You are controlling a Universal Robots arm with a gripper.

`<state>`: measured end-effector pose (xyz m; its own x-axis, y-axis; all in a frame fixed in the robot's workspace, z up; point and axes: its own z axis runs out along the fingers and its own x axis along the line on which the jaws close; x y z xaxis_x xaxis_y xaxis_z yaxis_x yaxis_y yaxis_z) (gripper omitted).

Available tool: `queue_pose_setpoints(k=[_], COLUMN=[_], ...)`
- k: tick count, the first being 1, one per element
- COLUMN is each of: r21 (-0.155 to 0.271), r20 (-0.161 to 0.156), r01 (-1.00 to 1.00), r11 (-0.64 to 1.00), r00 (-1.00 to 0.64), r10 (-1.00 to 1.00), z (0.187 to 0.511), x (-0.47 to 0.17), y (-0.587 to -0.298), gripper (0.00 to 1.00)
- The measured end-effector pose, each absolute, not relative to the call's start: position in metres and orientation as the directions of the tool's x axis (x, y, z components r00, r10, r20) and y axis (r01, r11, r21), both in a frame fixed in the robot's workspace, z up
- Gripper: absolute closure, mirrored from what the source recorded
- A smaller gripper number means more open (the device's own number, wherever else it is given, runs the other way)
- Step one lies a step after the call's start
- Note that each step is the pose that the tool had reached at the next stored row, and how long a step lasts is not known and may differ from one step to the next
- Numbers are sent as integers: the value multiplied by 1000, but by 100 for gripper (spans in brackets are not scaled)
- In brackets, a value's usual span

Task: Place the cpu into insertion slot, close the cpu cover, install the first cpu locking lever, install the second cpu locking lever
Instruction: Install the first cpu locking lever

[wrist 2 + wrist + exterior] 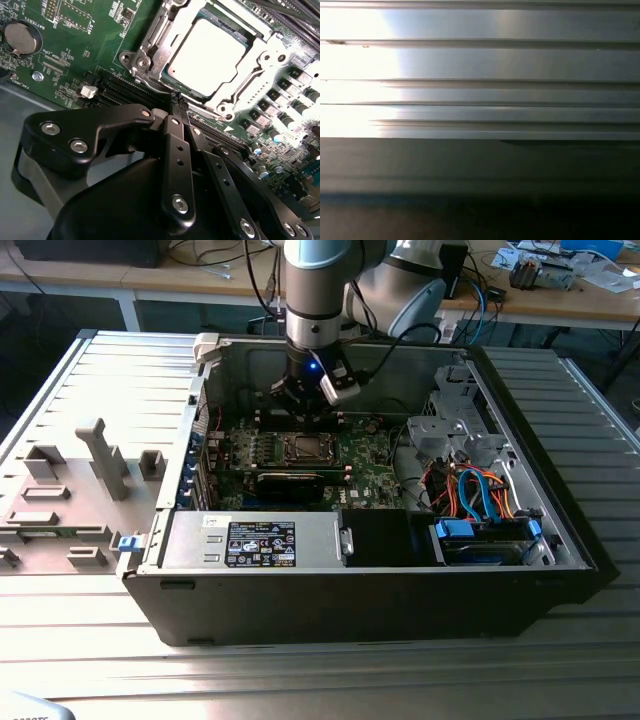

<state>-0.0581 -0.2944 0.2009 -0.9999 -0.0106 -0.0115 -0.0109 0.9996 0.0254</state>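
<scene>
The cpu (pixel 207 55) lies flat in the insertion slot (pixel 150 60), its pale metallic face up. The silvery cpu cover (pixel 260 60) lies down around it as a frame. A metal lever (pixel 156 31) runs along one side of the socket. My gripper (pixel 178 100) is shut with nothing between its black fingers (pixel 176 145), and the tips sit just off the socket's edge. In the exterior view the gripper (pixel 303 412) hangs inside the open computer case, just behind the socket (pixel 303 448) on the green board (pixel 365 455).
The case walls (pixel 340 590) ring the board. A black card (pixel 290 483) lies in front of the socket, and a drive cage with orange and blue cables (pixel 470 490) fills the exterior view's right. Grey fixtures (pixel 105 455) stand on the ribbed table (pixel 520 65) at the left.
</scene>
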Motion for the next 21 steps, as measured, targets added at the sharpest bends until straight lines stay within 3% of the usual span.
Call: queue_pose_setpoints(k=[15,21], r21=[52,52], r20=[2,3], r01=[-10,-10], r11=[999,999], r00=[-1000,-1000], r10=[-11,-11], z=[201,221], x=[-42,-42], y=[-294,-294], gripper=[89,89])
